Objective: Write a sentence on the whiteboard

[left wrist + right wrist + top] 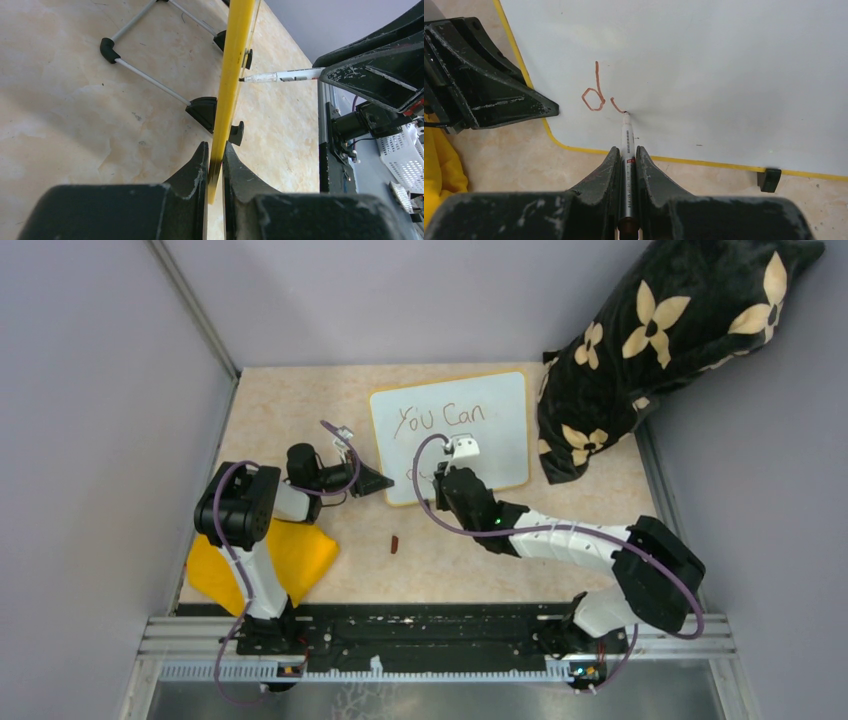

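The whiteboard (pixel 500 390) stands tilted at the back of the table, with a thin yellow frame. The sentence (pixel 440 418) reads "You Can" on the first line; in the right wrist view a "d" (pixel 594 92) and a short stroke start the second line. My left gripper (pixel 385 481) is shut on the whiteboard's yellow left edge (pixel 230 75). My right gripper (pixel 626 150) is shut on a silver marker (pixel 626 150), whose tip touches the whiteboard (pixel 724 60) beside the "d". The marker also shows in the left wrist view (pixel 280 76).
A black pillow with cream flowers (pixel 660 330) leans at the back right, close to the board. A yellow cloth (pixel 295 560) lies at the front left. A small brown marker cap (pixel 395 543) lies on the table. The board's wire stand (pixel 145 75) is behind it.
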Motion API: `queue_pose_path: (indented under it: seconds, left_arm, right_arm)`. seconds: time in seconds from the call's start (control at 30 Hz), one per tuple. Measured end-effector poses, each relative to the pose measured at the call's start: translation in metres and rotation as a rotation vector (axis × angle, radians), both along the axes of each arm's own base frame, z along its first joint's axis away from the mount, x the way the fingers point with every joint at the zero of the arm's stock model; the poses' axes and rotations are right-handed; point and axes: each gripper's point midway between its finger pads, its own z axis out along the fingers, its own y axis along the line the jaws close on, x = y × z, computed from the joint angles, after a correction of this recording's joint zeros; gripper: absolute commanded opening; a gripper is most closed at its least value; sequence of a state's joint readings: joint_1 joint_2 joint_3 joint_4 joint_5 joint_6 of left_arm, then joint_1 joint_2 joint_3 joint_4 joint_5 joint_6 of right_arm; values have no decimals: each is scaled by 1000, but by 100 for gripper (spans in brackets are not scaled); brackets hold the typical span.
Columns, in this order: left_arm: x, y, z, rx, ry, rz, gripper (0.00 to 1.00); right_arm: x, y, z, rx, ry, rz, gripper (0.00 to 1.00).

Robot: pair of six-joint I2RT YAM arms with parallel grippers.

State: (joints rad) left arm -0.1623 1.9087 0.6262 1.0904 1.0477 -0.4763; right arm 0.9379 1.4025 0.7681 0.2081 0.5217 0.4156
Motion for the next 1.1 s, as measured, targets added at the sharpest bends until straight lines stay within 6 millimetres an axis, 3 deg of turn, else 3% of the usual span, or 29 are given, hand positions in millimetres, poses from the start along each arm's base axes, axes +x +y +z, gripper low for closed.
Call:
queue_pose_path:
  seconds: [0.4, 0.83, 1.1]
  left_arm:
    - [0, 0, 0, 1, -2, -1, 0]
    - [0, 0, 1, 3, 4, -1, 0]
    - [0, 0, 0, 5, 5, 1, 0]
  right_arm:
    - [4, -6, 4, -4, 1, -6, 0]
    - [17, -2, 26, 5, -41, -12, 0]
    - [17, 4, 25, 11, -36, 13, 0]
